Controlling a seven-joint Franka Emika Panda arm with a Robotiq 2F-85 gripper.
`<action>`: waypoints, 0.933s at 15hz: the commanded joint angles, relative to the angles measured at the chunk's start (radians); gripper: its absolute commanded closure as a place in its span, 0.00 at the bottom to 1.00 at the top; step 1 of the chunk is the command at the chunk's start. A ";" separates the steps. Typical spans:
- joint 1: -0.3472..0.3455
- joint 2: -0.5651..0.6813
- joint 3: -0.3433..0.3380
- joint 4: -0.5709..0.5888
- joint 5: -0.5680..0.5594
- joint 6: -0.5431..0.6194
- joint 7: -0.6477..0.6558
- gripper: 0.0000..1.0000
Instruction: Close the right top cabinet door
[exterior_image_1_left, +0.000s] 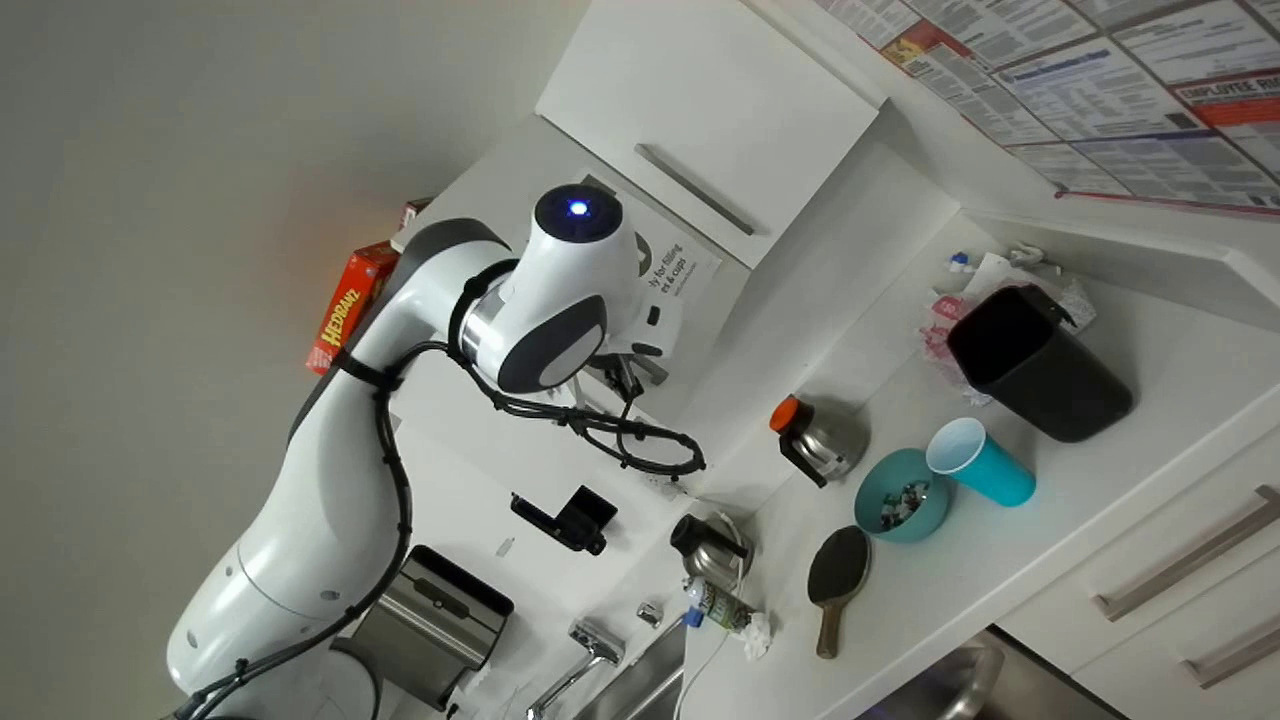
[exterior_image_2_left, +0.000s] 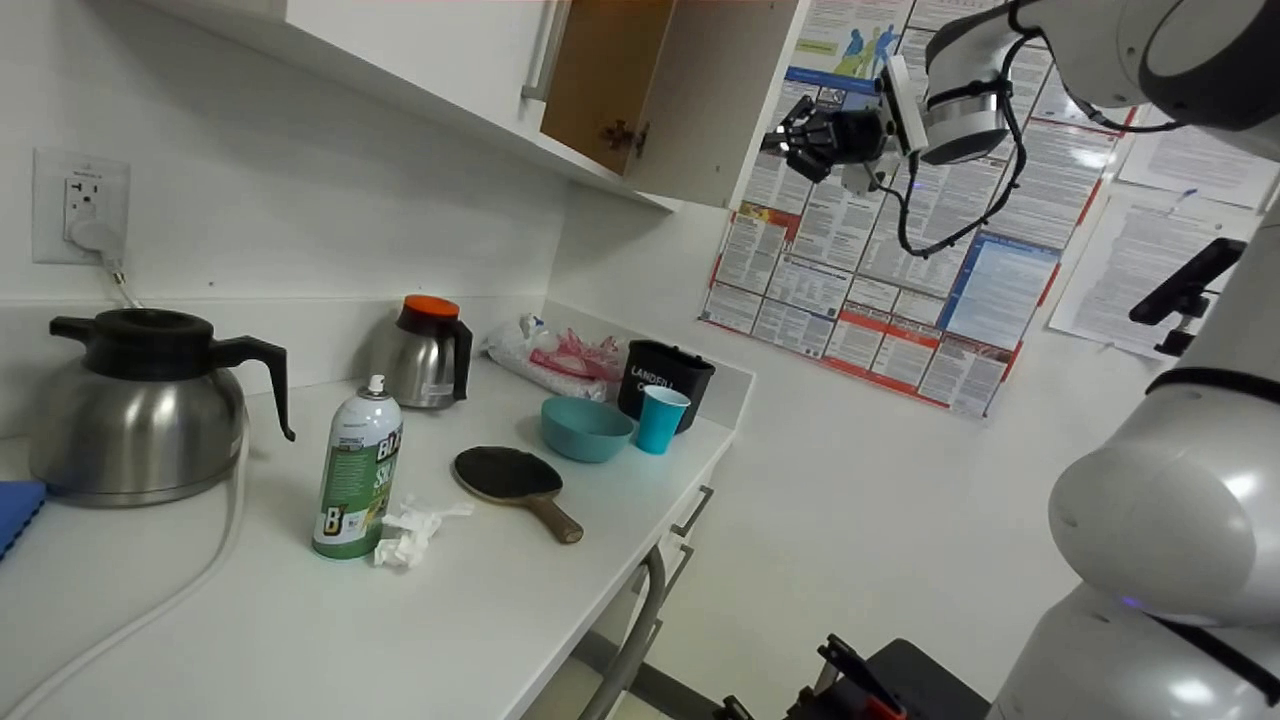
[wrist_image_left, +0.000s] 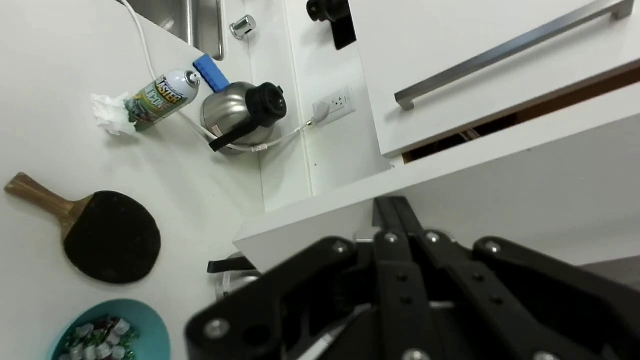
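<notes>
One gripper (wrist_image_left: 393, 202), high above the counter (exterior_image_2_left: 300, 650), its fingers drawn together side by side, thin seam between. Swung out just beside the fingertips in an exterior view: the right top cabinet door (exterior_image_2_left: 715, 90), inner face and a dark hinge (exterior_image_2_left: 618, 134) showing. Past the hinge, farther from the gripper: brown cabinet interior (exterior_image_2_left: 608, 70). Whether fingertips touch the door, cannot tell. In the wrist view the neighbouring door (wrist_image_left: 450, 30) shows above the fingertips, a long metal handle (wrist_image_left: 500, 52) on it.

On the counter, all well below the gripper. Left of the fingertips in the wrist view: a paddle (wrist_image_left: 112, 237), flat, dark face up. Lower left: a teal bowl (wrist_image_left: 157, 326), pale and green bits inside. Upper left: a spray can (wrist_image_left: 162, 97), crumpled white paper (wrist_image_left: 112, 114) at its base, and a steel pitcher (wrist_image_left: 225, 110) with black lid. Also below the gripper, in both exterior views: a blue cup (exterior_image_2_left: 662, 420) just beside the bowl, a black bin (exterior_image_2_left: 668, 368) near it, an orange-lidded pitcher (exterior_image_2_left: 422, 360). Posters (exterior_image_2_left: 880, 300) on the wall (exterior_image_2_left: 850, 490) behind the gripper in an exterior view.
</notes>
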 joint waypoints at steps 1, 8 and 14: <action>0.049 -0.052 0.048 -0.059 0.014 0.073 -0.106 1.00; 0.175 -0.106 0.187 -0.171 0.088 0.486 -0.377 1.00; 0.293 -0.088 0.312 -0.217 0.239 0.991 -0.611 1.00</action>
